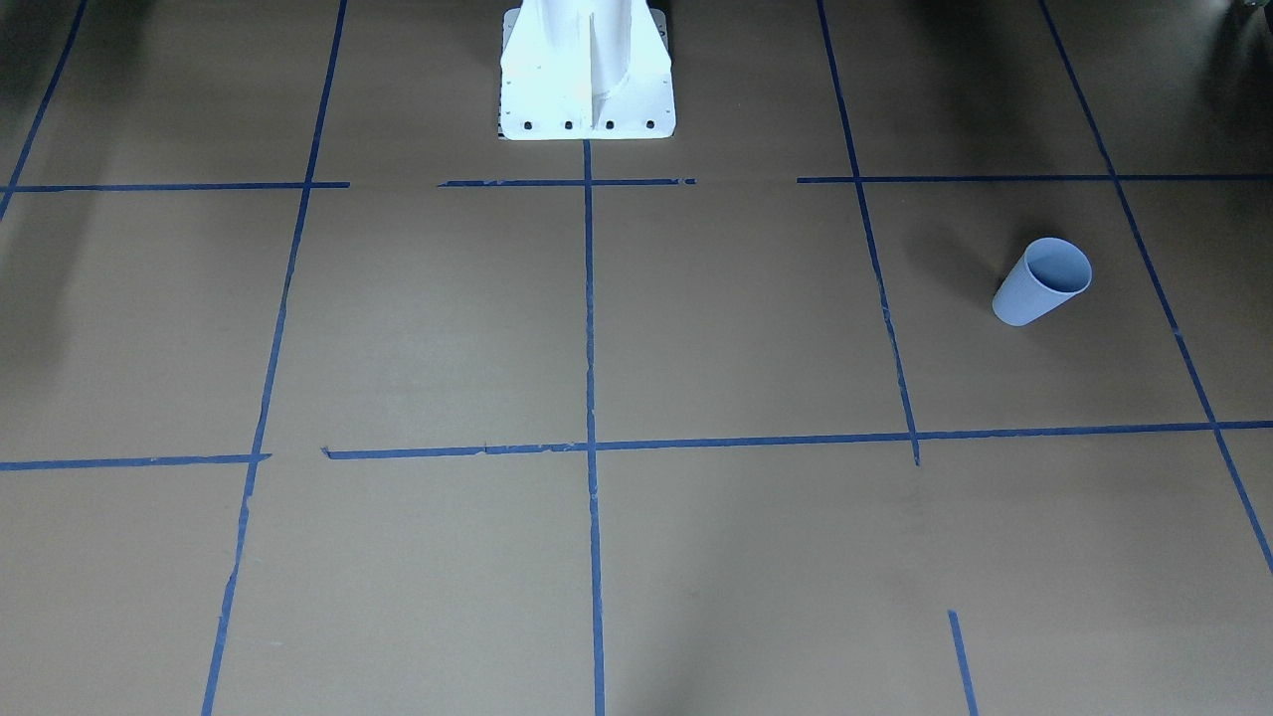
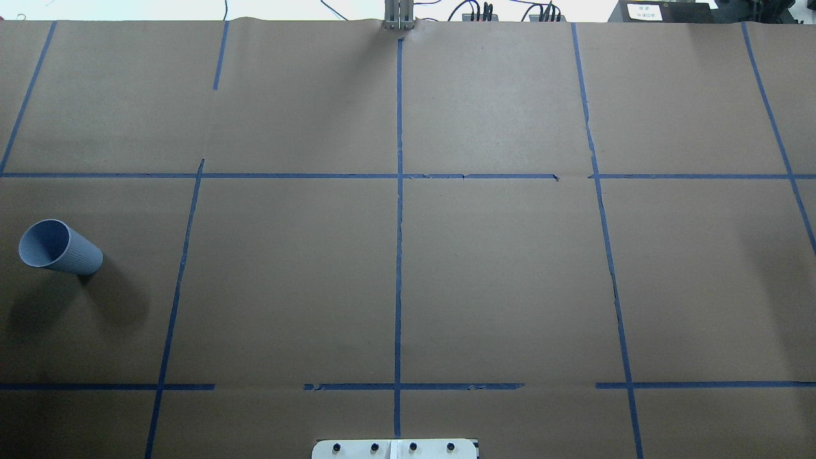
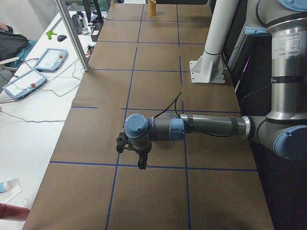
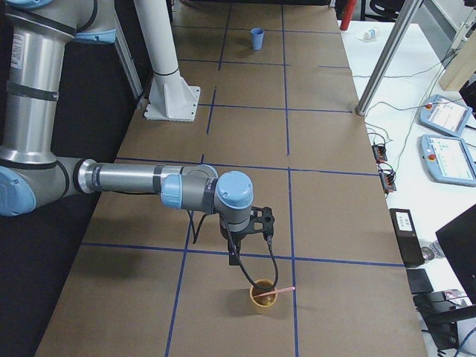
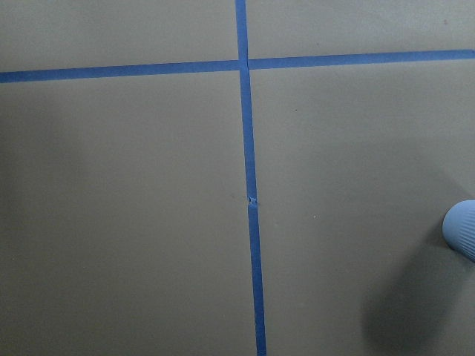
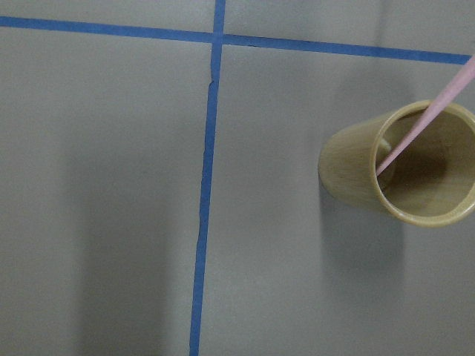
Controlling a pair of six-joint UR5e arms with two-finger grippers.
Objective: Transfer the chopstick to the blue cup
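Blue cup is matt, ribbed plastic; tan cup glossy; table paper matt.

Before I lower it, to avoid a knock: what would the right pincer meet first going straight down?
Likely bare table, beside the yellow cup holding the chopstick; depth is unclear.

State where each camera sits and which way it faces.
Front: across table, facing robot; base, blue cup.
Overhead: behind robot, looking down; base.
Left side: left end; left arm, left gripper.
Right side: right end; right arm, right gripper, yellow cup, chopstick.
Left wrist: down; no body.
Right wrist: down; no body.
Front and overhead share blue cup.
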